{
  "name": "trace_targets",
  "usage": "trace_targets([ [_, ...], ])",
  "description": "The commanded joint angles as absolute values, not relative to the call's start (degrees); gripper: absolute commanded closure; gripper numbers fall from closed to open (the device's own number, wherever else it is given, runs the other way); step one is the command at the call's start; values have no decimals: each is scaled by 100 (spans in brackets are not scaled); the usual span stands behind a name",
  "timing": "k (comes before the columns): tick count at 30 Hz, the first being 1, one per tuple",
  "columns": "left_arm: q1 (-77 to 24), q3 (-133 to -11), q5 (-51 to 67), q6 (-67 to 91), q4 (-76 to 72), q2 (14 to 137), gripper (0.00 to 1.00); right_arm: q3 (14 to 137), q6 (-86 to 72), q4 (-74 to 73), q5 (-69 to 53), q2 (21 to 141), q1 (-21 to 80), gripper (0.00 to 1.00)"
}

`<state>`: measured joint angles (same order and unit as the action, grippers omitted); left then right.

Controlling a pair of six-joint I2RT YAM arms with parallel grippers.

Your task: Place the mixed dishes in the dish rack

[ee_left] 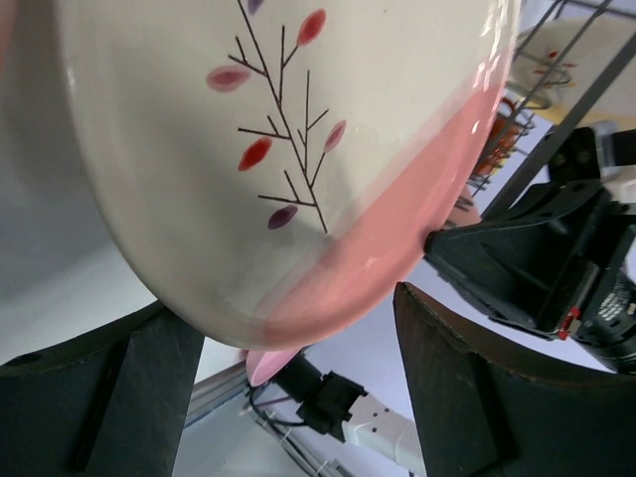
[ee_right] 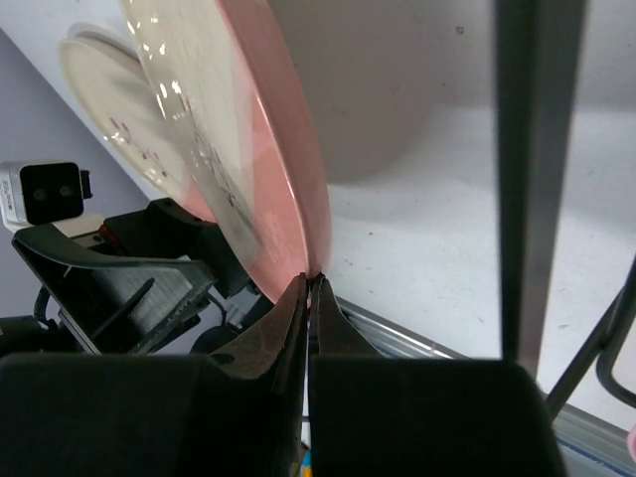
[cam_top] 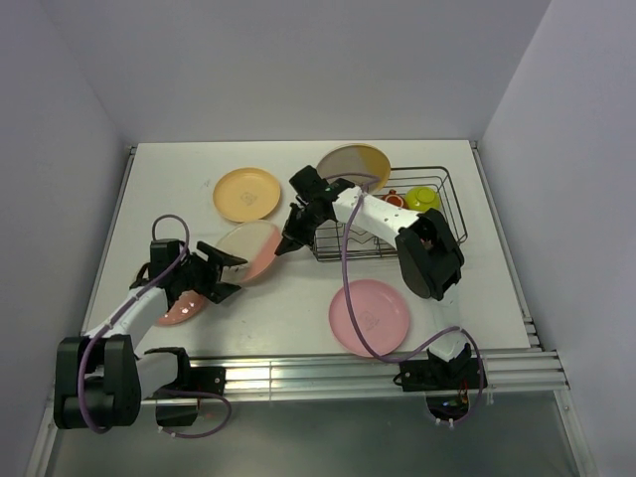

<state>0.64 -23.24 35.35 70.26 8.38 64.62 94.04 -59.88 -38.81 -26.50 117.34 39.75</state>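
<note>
Cream-and-pink plate (cam_top: 253, 248) with a sprig motif is held tilted over the table (cam_top: 169, 189), just left of the dish rack (cam_top: 422, 169). The right gripper (cam_top: 287, 246) is pinched tight on its pink rim, while the left gripper (cam_top: 231, 275) has its jaws spread wide on either side of the opposite edge, not closed on it. In the rack sit a cream-and-yellow plate (cam_top: 353, 162), dark red mug (cam_top: 393, 200) and lime-yellow bowl (cam_top: 422, 199).
</note>
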Motion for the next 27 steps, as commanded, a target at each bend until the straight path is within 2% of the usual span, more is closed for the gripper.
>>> trace_targets([
  [1,237,-2312,3612,7119,176,6249,21,9360,-6205,-3595,-3146,11276,4017,100],
  [9,413,-2197,3568,7190,-255,6144,29,9404,-6240,-3682,-3164,11329,4104,100],
  [12,483,-2127,3621,7277,-483,6126,39,9439,-6223,-3726,-3155,11364,4105,100],
  [13,501,-2110,3630,7286,-518,6117,45,9457,-6214,-3744,-3147,11364,4113,100],
  [14,536,-2092,3639,7304,-553,6108,59,9483,-6196,-3762,-3129,11382,4113,100],
  [15,588,-2083,3682,7321,-641,6117,67,9509,-6179,-3831,-3129,11399,4122,100],
  [16,615,-2074,3726,7321,-694,6135,82,9545,-6153,-3849,-3120,11399,4122,100],
  [18,677,-2162,3700,7208,-581,6179,98,9606,-6117,-3893,-3076,11417,4140,100],
  [25,800,-2469,3867,6795,-362,6135,100,10701,-5110,-4455,-2708,11566,4192,100],
  [26,800,-2626,3885,6698,-273,6117,100,10879,-4941,-4587,-2611,11566,4227,81],
  [27,791,-2706,3902,6480,-177,6091,100,11220,-4774,-4875,-2462,11566,4236,67],
])
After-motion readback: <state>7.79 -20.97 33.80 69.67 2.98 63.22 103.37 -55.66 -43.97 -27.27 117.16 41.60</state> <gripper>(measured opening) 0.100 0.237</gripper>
